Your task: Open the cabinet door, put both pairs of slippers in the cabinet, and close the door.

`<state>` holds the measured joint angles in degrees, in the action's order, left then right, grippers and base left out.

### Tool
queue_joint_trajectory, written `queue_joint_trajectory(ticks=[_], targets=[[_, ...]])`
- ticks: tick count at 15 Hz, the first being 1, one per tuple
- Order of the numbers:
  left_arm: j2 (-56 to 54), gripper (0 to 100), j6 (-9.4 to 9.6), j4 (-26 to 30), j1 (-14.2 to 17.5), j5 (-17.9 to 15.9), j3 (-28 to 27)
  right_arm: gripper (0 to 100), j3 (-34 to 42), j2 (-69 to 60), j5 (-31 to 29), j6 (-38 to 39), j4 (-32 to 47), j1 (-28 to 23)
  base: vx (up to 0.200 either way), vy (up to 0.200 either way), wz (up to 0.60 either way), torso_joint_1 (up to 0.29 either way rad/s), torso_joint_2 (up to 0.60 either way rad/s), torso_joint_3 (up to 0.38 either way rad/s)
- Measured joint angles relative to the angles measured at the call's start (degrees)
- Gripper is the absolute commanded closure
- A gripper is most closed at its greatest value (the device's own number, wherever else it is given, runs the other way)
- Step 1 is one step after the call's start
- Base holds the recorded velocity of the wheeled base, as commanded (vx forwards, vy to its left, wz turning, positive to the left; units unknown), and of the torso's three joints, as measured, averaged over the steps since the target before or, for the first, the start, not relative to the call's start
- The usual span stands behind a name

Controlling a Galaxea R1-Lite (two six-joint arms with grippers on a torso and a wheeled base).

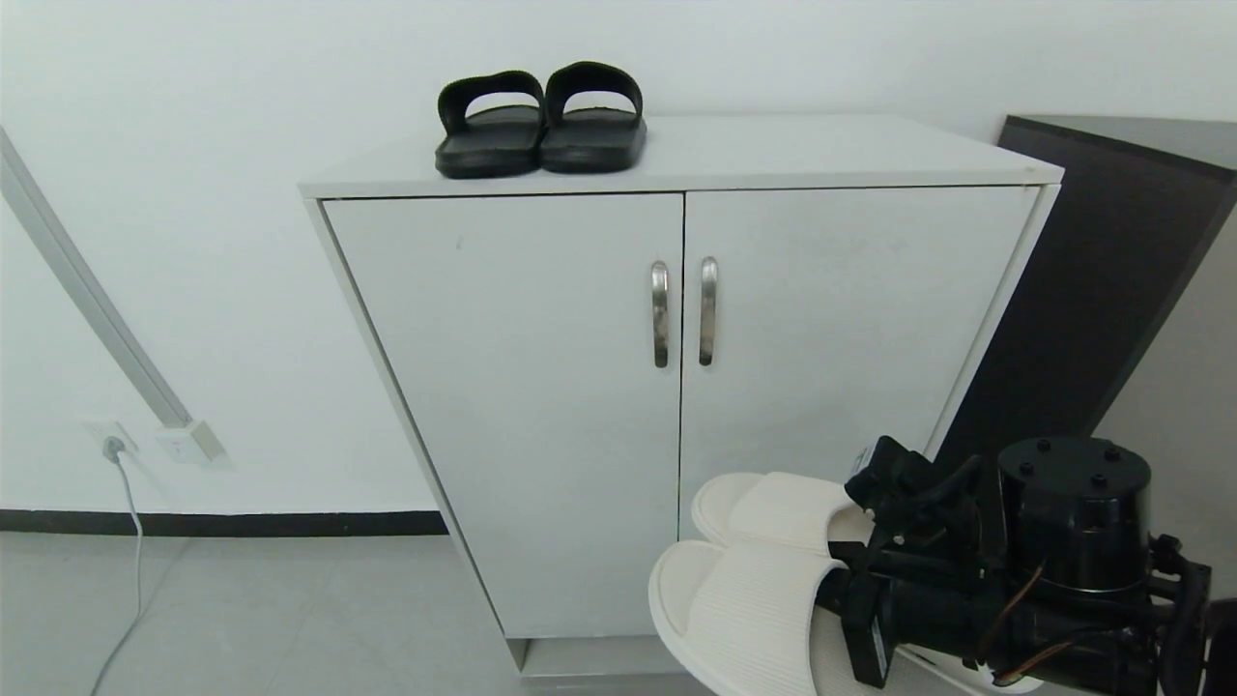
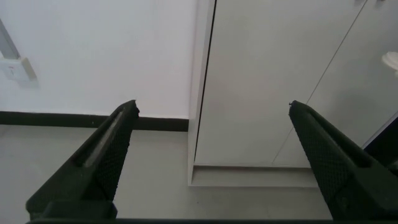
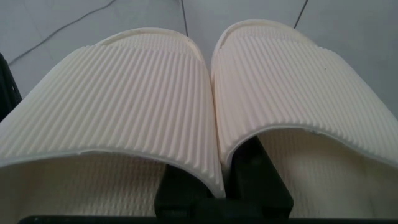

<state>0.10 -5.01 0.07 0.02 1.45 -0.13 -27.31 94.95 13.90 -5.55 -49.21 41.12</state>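
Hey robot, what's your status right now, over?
Left gripper: jaws open, empty. Right gripper: jaws shut on white slippers. Black slippers on cabinet top. Both doors shut, blocking the way in.

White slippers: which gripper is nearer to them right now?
Right. The right gripper is shut on the white slippers, holding the pair low before the cabinet's right door. The left gripper is open, apart from them, facing the cabinet's lower left corner.
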Motion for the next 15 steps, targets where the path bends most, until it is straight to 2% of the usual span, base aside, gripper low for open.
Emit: queue_joint_trajectory(ticks=[2,4,12,14,15], targets=[[0.8,0,0.2,0.0,-0.4,-0.3,0.0,100,0.1,0.2,0.0,0.0,0.0,0.0,0.0,0.0,0.0,-0.015,0.42,0.393],[1.6,0,0.22,0.0,-0.8,-0.4,0.0,100,0.5,0.4,-0.2,0.0,-0.4,-0.2,0.0,0.0,0.0,-0.005,0.17,0.166],[3.1,0,0.34,-0.1,-2.0,-0.1,-0.2,100,2.6,0.7,-0.2,-0.8,-3.1,-0.4,0.0,0.0,0.0,-0.001,0.01,0.005],[3.5,0,0.0,0.3,-2.0,0.1,-3.7,100,2.8,0.8,-0.1,-0.8,-3.1,-0.3,0.0,0.0,0.0,0.0,0.0,0.0],[4.2,0,-0.51,1.0,-2.0,0.0,-7.5,100,3.0,0.8,-0.1,-0.9,-3.1,-0.2,0.0,0.0,0.0,0.0,0.0,0.0]])
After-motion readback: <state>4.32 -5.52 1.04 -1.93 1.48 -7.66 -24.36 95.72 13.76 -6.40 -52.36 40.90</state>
